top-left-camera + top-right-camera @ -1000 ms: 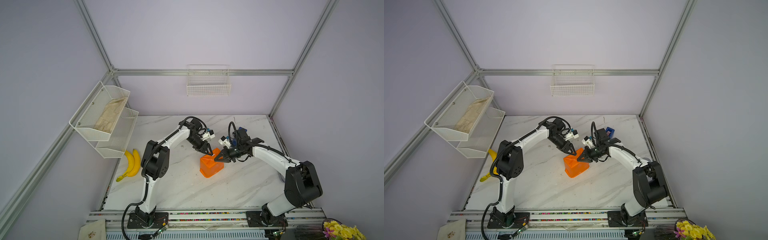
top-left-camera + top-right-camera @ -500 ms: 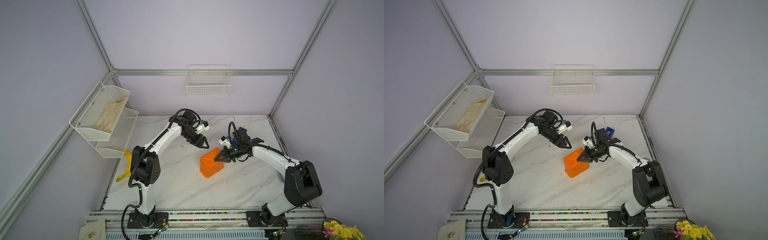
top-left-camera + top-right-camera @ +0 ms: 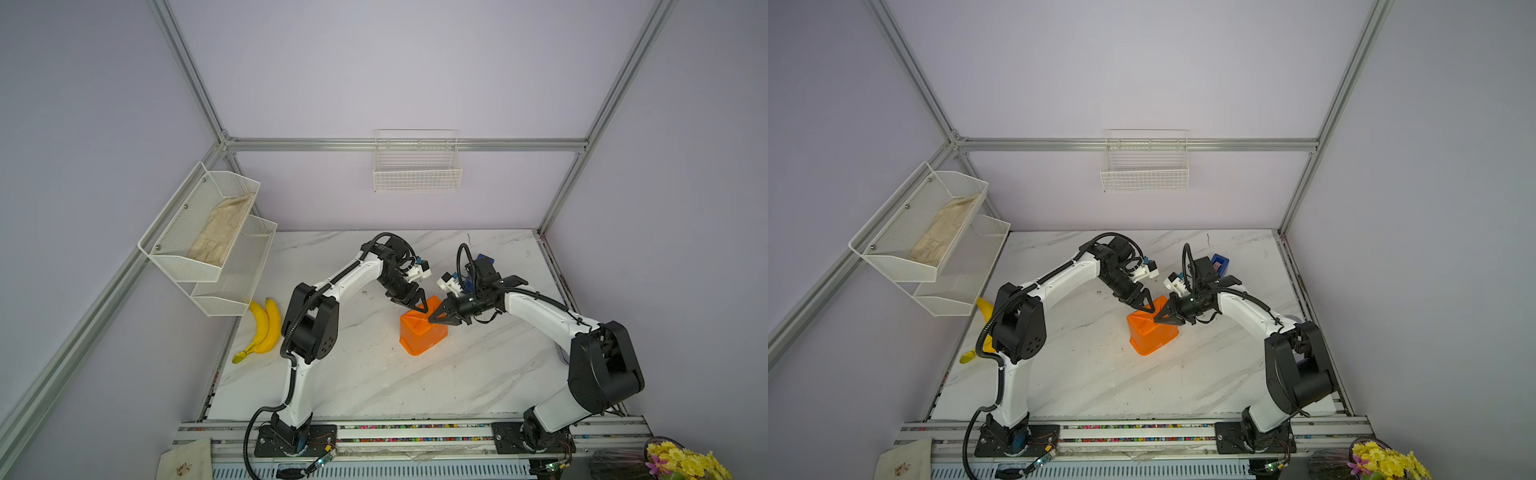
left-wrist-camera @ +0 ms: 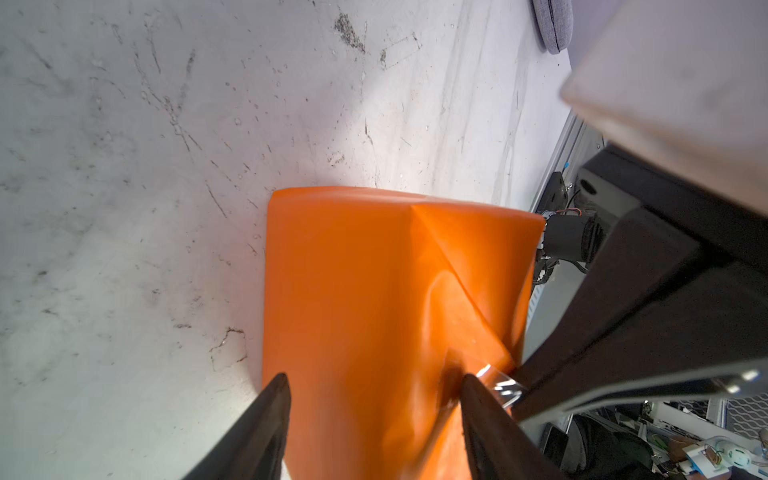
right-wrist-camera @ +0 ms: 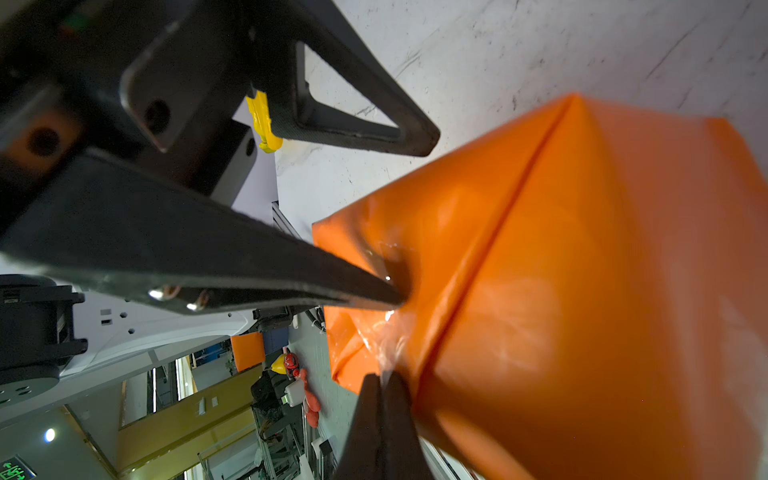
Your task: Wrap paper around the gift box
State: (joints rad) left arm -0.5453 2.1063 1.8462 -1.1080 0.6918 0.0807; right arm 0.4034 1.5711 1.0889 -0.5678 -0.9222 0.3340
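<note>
Left claw [image 4: 374, 378] spread, right claw [image 5: 384, 376] pressed together at the thin orange paper [image 3: 419, 332]; unpinned, its top fold could spring open.

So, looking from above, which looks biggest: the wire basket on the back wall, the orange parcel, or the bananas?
In a top view:
1. wire basket, though it hangs nearer the camera.
2. paper parcel and bananas: too alike to rank.
</note>
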